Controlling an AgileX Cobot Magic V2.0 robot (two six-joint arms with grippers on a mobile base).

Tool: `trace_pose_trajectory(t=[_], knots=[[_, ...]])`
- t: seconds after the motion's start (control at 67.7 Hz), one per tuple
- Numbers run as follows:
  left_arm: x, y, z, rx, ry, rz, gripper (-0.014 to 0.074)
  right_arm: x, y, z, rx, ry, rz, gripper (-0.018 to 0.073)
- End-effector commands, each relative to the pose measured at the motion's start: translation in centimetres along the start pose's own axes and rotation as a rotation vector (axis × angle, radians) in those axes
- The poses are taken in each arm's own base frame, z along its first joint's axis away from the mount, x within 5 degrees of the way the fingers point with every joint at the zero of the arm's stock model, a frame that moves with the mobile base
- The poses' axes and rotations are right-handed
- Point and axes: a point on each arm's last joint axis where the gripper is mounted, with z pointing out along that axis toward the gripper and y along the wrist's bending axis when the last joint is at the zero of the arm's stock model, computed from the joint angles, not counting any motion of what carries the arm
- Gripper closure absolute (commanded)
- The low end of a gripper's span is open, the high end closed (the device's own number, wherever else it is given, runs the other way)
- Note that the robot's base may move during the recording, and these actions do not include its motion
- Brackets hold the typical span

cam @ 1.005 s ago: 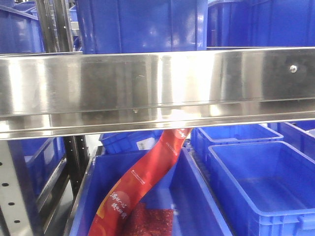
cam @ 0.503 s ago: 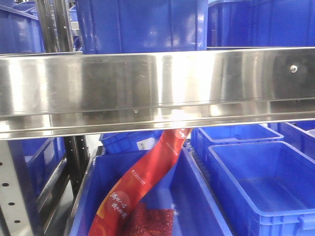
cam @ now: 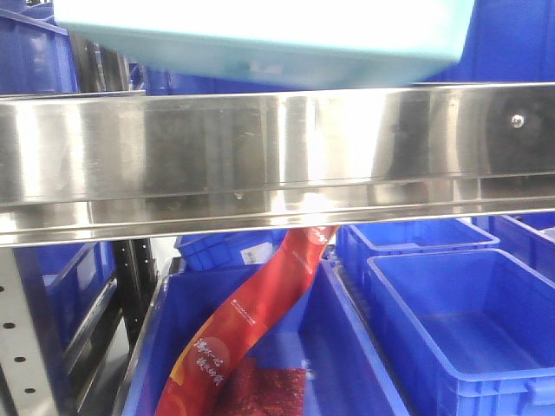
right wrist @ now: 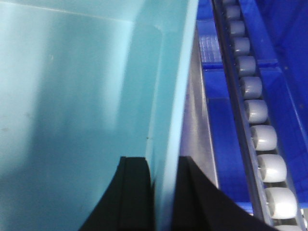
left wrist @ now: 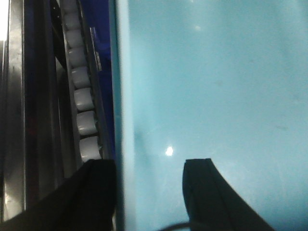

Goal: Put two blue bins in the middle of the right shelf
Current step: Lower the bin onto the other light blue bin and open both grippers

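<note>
In the front-facing view we see a pale cyan bin filling the top of the frame, tilted a little, its lower edge just above the broad stainless steel shelf rail and blurred along the bottom; behind it stand dark blue crates on the upper level; below the rail a long red printed pouch slants down into a dark blue crate at lower centre, and an open dark blue crate sits just to the right of it; a perforated grey upright stands at lower left; no gripper shows in this view, and we see only one cyan bin.

In the left wrist view the left gripper straddles the cyan bin's wall; one black finger lies inside against the smooth cyan surface and the other outside the rim; the claw looks narrow, gripping the wall; to the left a row of pale rollers runs along a steel track, with dark blue plastic between the track and the bin.

In the right wrist view the right gripper is narrowed on the opposite rim of the bin, a black finger inside and one outside, pinching the wall; to the right a steel rail, a blue crate and a roller track run alongside.
</note>
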Motion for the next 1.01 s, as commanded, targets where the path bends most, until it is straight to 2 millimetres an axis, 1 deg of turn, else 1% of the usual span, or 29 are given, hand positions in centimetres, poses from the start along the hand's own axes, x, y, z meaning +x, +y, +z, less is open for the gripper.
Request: trace_pose_trajectory(t=[0.0,0.074,0.163,0.266,0.384,0.458,0.517,0.576,0.636,0.665,0.739,0.783,0.857,0.946,0.99], knots=[[-0.1,-1.0,-0.9,0.077,-0.012,0.019,0.0706,-1.1,-0.1,-0.2,0.024,-0.107,-0.056,0.0713],[0.1,-0.9,-0.5,0.064,0.014,0.022,0.0693,-1.1,-0.2,0.2,0.036,-0.103,-0.065,0.0701],[0.2,-1.0,0.1,0.058,0.027,0.025,0.0636,-1.0,-0.2,0.4,0.044,-0.088,-0.068,0.0615],[0.4,-1.0,0.5,0.053,0.041,0.027,0.0513,-0.8,-0.3,0.5,0.048,-0.071,-0.068,0.0424],[0.4,-0.9,0.6,0.041,0.04,0.032,0.0343,-0.7,-0.3,0.5,0.053,-0.054,-0.067,0.0222],[0.4,-0.8,0.6,0.037,0.038,0.034,0.0226,-0.6,-0.4,0.2,0.055,-0.045,-0.066,0.0133],[0.4,-0.8,0.4,0.036,0.034,0.034,0.0126,-0.6,-0.4,-0.1,0.057,-0.044,-0.065,0.0084],[0.3,-0.7,-0.1,0.033,0.022,0.035,0.005,-0.6,-0.4,-0.9,0.056,-0.053,-0.063,0.0065],[0.3,-0.5,-0.8,0.035,0.007,0.033,-0.0012,-0.8,-0.5,-2.3,0.052,-0.079,-0.06,0.006],[0.3,-0.5,-1.2,0.037,-0.001,0.032,-0.0019,-0.9,-0.6,-2.8,0.052,-0.088,-0.059,0.006],[0.2,-0.3,-2.5,0.042,-0.027,0.029,-0.0015,-1.0,-0.7,-4.7,0.046,-0.126,-0.055,0.006],[0.2,-0.1,-3.5,0.048,-0.047,0.026,-0.0015,-1.1,-0.8,-6.1,0.043,-0.152,-0.052,0.0062],[0.3,0.2,-5.6,0.059,-0.09,0.022,-0.0011,-1.0,-1.0,-8.3,0.038,-0.189,-0.046,0.0076],[0.5,0.8,-8.5,0.072,-0.15,0.028,0.0025,-0.8,-1.3,-11.3,0.032,-0.233,-0.039,0.0158],[0.6,1.1,-9.8,0.074,-0.178,0.028,0.0087,-0.6,-1.4,-12.8,0.029,-0.259,-0.035,0.0242]])
